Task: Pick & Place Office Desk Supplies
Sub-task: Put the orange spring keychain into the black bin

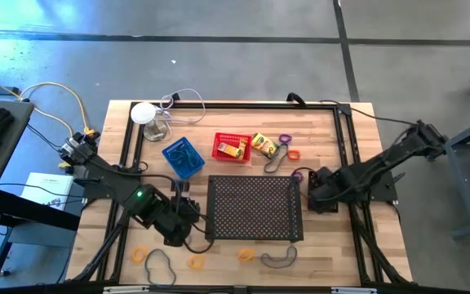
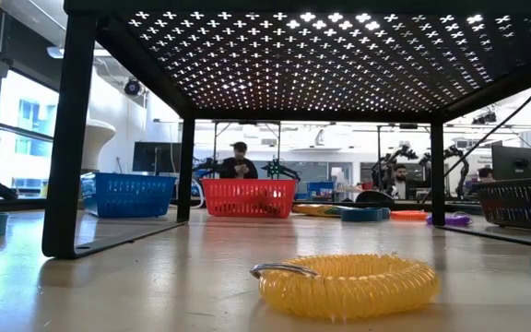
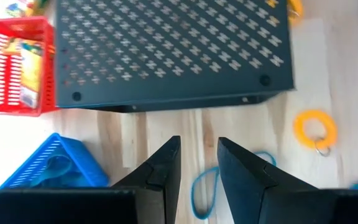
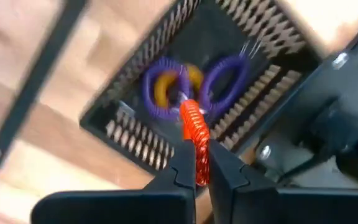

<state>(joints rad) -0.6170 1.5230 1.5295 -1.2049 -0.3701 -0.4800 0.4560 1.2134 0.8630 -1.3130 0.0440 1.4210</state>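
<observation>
The orange coil loop (image 4: 193, 134) is hanging pinched between the right gripper's (image 4: 196, 167) clenched fingers, right over the black mesh basket (image 4: 135, 146) at the right edge of the table. It is being held above the opening, I judge, so it can drop in with its kind: two purple loops (image 4: 225, 78) and one yellow loop (image 4: 163, 87) are already lying in there. In the high view that basket is sitting hidden under the right arm, just beside the large black perforated tray (image 1: 255, 208).

Over to the left gripper (image 3: 199, 171): its fingers are standing partly apart, gripping nothing, pointing down at a blue rubber band (image 3: 204, 190) on the wood, probably lining up for the next pick.

Counting outward: one red basket (image 1: 231, 148) is holding two yellow crayon boxes (image 1: 232, 150), a third crayon box (image 1: 263, 144) is lying just beside it. One blue basket (image 1: 183, 157) is sitting to the left. Along the front edge three yellow-orange loops are waiting, the middle one (image 1: 196, 262) among them, plus two dark bands (image 1: 158, 265). Near the third crayon box, one purple and one orange loop are lying loose.
</observation>
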